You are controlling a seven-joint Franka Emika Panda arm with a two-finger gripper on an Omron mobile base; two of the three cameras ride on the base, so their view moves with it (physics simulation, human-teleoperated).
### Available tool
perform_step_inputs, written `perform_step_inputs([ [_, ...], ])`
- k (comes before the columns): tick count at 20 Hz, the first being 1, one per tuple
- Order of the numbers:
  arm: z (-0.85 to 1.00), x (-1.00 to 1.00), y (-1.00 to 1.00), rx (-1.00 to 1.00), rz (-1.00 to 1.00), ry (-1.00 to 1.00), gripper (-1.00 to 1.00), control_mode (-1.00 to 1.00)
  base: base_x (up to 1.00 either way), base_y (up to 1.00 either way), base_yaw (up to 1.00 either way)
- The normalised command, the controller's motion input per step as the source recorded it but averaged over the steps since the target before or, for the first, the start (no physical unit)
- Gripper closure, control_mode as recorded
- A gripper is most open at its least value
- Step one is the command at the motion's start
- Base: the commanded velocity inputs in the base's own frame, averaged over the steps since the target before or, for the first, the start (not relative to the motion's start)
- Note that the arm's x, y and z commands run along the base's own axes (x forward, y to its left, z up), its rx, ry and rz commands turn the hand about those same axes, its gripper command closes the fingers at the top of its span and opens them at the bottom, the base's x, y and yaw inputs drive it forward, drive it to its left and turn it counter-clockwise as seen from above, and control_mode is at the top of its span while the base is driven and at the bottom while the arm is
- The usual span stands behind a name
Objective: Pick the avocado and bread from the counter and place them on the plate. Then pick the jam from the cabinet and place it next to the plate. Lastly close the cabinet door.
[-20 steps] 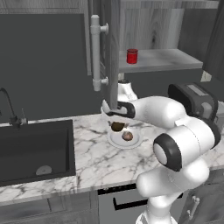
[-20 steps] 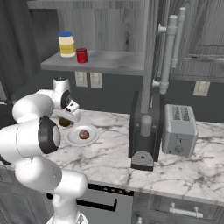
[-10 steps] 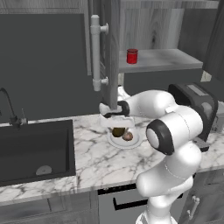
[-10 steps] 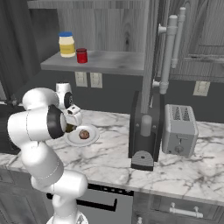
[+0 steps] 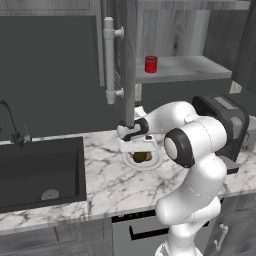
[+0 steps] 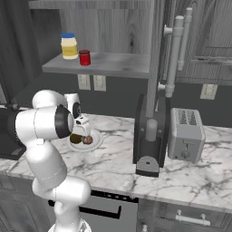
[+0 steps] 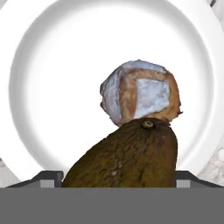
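Note:
The white plate (image 5: 156,164) (image 6: 95,144) (image 7: 52,87) lies on the marble counter (image 5: 105,185). On it sits the pinkish-brown bread (image 7: 140,96) (image 5: 149,157) (image 6: 88,139). Touching the bread is the dark olive avocado (image 7: 127,157) (image 5: 138,158) (image 6: 75,138), low over the plate. My gripper (image 7: 117,177) (image 5: 137,149) (image 6: 80,130) hangs just above the plate, its fingertips (image 7: 52,177) pressed to the avocado's sides. The red jam (image 5: 151,64) (image 6: 84,57) stands on the cabinet shelf (image 5: 185,67). The cabinet door (image 5: 129,55) stands open, bar handle (image 5: 110,60) toward me.
A dark sink (image 5: 40,172) with a faucet (image 5: 10,125) lies left of the plate. A black coffee machine (image 6: 149,140) and a toaster (image 6: 186,133) stand to its right. A yellow jar with a blue lid (image 6: 69,46) sits beside the jam.
The gripper has come down with the avocado, from just above the plate to resting against the bread. The arm's elbow has swung toward the plate.

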Motion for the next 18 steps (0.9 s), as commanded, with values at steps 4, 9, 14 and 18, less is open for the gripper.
perform_step_inputs([
  [4,-0.33,0.05,-0.24,0.0,0.0,0.0,1.0,-1.0,0.0,0.0,0.0],
  [9,-0.23,0.1,-0.05,0.0,0.0,0.0,1.0,-1.0,0.0,0.0,0.0],
  [14,-0.28,0.01,0.0,0.0,0.0,0.0,-1.0,-1.0,0.0,0.0,0.0],
  [18,-0.37,0.07,0.0,-0.02,0.0,0.0,-1.0,-1.0,0.0,0.0,0.0],
])
